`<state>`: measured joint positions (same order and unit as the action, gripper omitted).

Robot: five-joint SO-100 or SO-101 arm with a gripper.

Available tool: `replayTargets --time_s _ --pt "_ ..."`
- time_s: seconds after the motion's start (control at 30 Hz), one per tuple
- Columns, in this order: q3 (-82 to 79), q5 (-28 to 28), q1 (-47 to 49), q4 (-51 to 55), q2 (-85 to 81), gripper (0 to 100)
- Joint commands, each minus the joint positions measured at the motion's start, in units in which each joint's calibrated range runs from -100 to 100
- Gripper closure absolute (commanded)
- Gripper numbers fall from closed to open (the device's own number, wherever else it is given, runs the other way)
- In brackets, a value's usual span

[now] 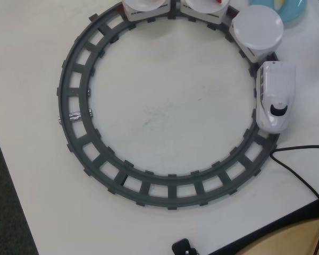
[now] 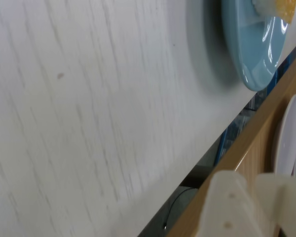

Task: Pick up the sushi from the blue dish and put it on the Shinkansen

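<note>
The sushi, a pale orange piece, lies on the blue dish at the top right edge of the wrist view, mostly cut off. In the overhead view the blue dish shows at the top right corner with a sliver of the sushi on it. The white Shinkansen stands on the right side of the track, nose toward the bottom, with a plate-topped car behind it. My gripper shows only in the wrist view, bottom right, its cream fingers slightly apart and empty, away from the dish.
The grey circular track fills the table's middle. More plate cars sit at the top edge. A black cable runs across the lower right. A wooden panel and white plates lie beyond the table edge.
</note>
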<state>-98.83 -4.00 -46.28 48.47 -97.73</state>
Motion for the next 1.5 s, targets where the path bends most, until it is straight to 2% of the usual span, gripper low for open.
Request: replayTargets --time_s 0.0,0.37,0.5,0.57,0.73,0.93,1.13,1.3,1.47 --pt "0.27 -0.20 -0.38 0.61 -0.85 98" --pt "1.25 0.12 -0.02 0.61 -0.35 98" --pt "9.69 2.16 -0.99 0.87 5.16 97" --pt "18.22 7.04 -2.75 2.66 12.09 97" --pt "41.20 11.18 0.24 6.52 37.23 90" --pt "67.68 24.50 0.77 6.52 72.63 78" --pt "92.99 35.10 0.50 7.80 103.86 71" --pt "114.36 40.39 0.86 16.61 122.57 71" --pt "132.85 40.81 1.74 25.86 133.51 71"
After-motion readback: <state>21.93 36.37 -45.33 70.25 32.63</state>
